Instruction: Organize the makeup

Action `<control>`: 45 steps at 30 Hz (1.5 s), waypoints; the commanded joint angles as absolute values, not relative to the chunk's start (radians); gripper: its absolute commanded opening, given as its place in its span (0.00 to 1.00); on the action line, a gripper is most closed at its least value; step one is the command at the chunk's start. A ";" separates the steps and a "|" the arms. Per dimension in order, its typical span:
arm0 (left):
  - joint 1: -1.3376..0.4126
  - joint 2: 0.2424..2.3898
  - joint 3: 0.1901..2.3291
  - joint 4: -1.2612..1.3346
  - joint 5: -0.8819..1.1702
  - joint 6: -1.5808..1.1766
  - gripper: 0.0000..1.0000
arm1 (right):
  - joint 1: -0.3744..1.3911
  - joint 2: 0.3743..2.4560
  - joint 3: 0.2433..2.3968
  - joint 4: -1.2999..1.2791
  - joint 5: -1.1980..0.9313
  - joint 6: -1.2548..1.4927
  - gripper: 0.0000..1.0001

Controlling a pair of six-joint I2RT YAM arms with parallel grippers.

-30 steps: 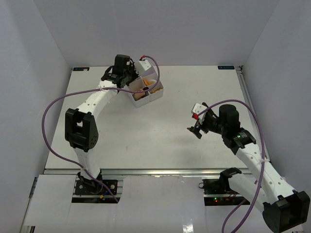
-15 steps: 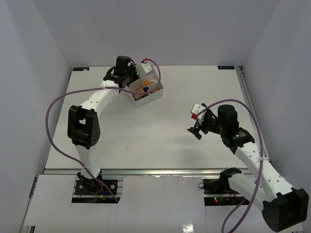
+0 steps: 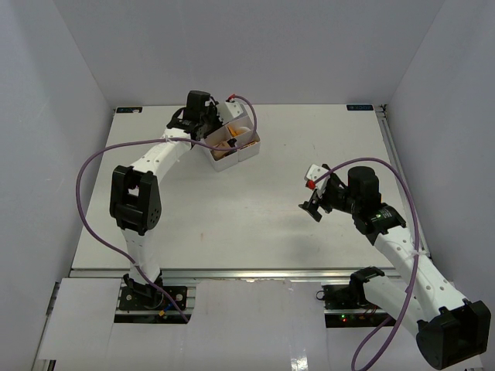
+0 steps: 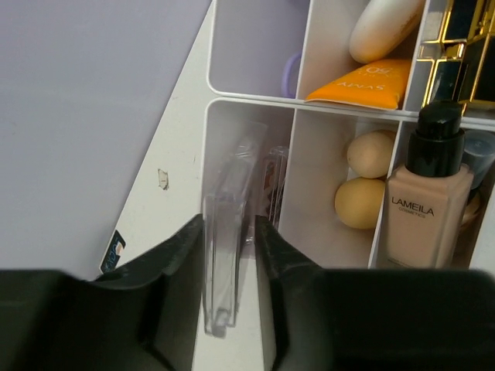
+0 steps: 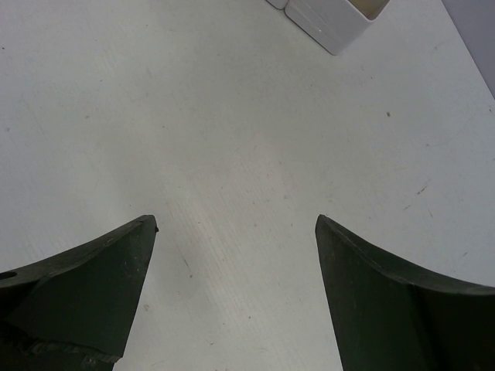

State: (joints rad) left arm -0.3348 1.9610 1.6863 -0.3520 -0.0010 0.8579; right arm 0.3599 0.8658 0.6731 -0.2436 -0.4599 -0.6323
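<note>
The bench [image 3: 232, 209] is mostly bare. My right tool [image 5: 236, 255] hangs over it, wide open, holding nothing. At the white box [image 4: 255, 99], my left tool [image 4: 228, 232] is opening around a clear packet [image 4: 224, 294], on edge at the corner slot. If I let go crooked, it might catch the wall and fall outside.
</note>
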 commanded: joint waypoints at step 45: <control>-0.325 0.840 0.691 -0.155 0.441 -0.221 0.98 | 0.078 0.982 0.703 -0.120 -0.089 -0.214 0.90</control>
